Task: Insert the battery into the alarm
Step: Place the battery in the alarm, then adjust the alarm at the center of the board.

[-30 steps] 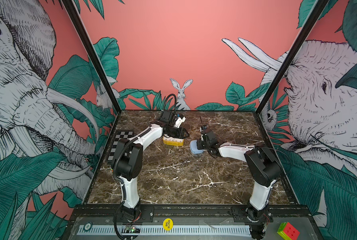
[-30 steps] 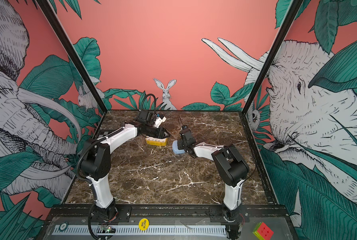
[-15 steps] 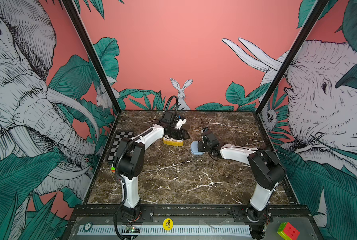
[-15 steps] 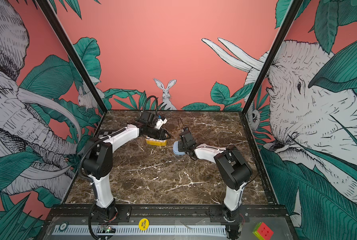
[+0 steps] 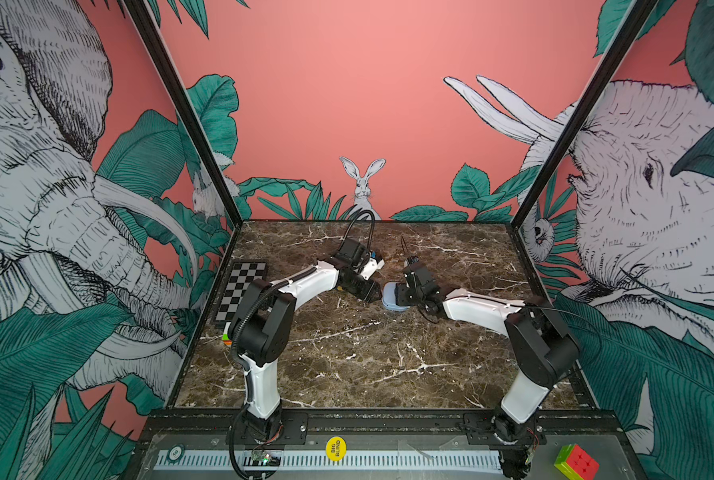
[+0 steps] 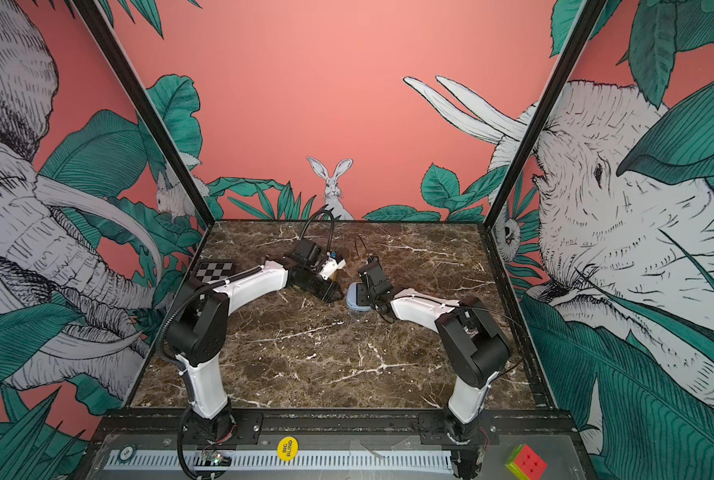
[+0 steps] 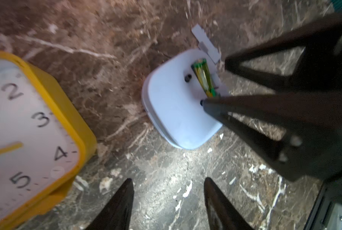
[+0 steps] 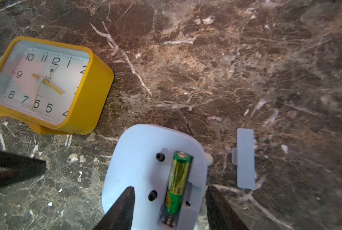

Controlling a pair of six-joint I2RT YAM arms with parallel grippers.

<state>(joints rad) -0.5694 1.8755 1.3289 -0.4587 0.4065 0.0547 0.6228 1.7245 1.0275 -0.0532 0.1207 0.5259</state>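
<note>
Battery (image 8: 177,179), green and gold, lies lengthwise in the open slot in the back of the pale blue alarm (image 8: 138,159). A coil spring (image 8: 169,221) shows at the end nearer the right wrist camera; whether the cell is pressed fully home I cannot tell. The right gripper (image 8: 169,187) stands over it with its jaws spread wide, one on each side of the slot, gripping nothing. In the left wrist view its black fingers (image 7: 265,111) reach over the alarm's edge, one tip close by the battery's end. The left gripper (image 7: 167,179) is also spread and empty, hanging above bare counter (image 7: 106,79) near the alarm. The alarm rests face down on the counter, seen between the two arms in both top views (image 5: 390,300) (image 6: 353,302). Its loose blue cover (image 8: 245,159) lies flat just beside it, not touching. On the alarm's other side, near but apart, stands a yellow clock (image 8: 46,83).
</note>
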